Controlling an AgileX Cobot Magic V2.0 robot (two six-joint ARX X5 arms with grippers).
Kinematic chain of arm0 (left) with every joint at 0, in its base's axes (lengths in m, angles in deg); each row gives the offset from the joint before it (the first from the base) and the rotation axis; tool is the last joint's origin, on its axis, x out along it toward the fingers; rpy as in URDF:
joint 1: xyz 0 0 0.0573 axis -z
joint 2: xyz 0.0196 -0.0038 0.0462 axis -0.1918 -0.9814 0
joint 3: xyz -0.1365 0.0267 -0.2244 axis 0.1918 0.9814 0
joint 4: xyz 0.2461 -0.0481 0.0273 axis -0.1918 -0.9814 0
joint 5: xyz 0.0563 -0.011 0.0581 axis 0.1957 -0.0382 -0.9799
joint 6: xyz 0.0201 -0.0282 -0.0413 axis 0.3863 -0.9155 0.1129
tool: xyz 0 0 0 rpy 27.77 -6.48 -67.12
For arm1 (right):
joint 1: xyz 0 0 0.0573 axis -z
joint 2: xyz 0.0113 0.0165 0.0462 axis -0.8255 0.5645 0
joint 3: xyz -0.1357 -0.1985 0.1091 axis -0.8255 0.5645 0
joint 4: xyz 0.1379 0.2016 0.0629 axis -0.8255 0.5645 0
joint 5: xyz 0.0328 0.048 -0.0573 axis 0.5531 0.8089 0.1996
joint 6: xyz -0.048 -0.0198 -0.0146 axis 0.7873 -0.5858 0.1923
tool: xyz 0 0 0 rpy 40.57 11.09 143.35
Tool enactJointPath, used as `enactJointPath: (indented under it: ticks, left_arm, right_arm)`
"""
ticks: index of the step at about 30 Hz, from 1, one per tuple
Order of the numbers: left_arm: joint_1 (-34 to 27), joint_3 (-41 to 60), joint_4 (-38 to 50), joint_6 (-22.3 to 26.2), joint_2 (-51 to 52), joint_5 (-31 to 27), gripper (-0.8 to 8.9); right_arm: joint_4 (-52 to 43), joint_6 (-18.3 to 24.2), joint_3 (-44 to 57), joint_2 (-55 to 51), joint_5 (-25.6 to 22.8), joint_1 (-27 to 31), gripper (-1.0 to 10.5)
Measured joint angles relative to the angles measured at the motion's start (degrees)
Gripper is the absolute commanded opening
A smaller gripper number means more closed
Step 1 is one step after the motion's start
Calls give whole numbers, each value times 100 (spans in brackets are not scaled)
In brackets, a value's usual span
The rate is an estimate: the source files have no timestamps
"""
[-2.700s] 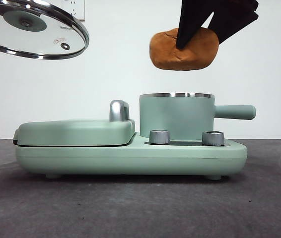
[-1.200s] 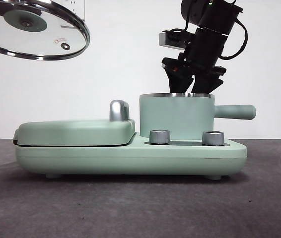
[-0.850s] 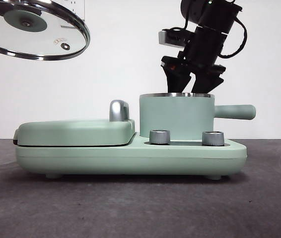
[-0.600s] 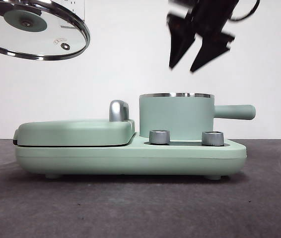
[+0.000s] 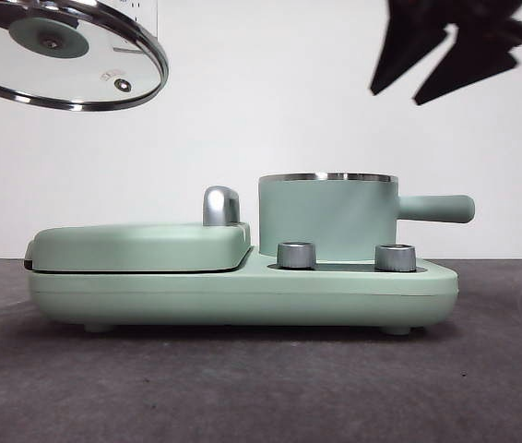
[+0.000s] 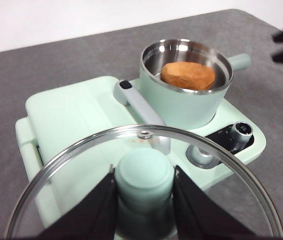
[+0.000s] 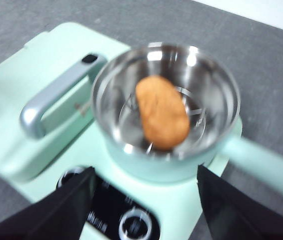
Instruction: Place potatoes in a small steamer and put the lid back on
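While the left gripper (image 6: 144,200) is clenching the lid (image 6: 141,185) by its knob nearest the camera, the potato (image 6: 188,75) is lying inside the small steamer (image 6: 186,100); beyond, the right gripper (image 5: 445,65) is hanging released, empty.

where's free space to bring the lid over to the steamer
Open air runs between the lid, clamped by the left gripper, and the steamer. The potato lies low inside. Only the top right is crowded, by the open right gripper.
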Motion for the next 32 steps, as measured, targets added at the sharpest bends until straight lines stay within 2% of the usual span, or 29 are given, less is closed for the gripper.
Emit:
enactJointPath:
  ticks: [8,14,22,32]
  left_arm:
    - [0,0,774,83,-444,20,8]
    - [46,0,1679,175,-1108,179,8]
    - [260,-7,3158,358,-2253,190,9]
    - [446,-1132,3547,662,-3976,354,9]
  right_arm:
    - [-107,-256,1390,-1451,-7,-94,311]
    - [-249,-555,1993,-2330,-44,-306,263]
    - [-240,-699,2118,-2903,-387,-492,263]
    - [-52,-702,2118,-2957,-444,-505,264]
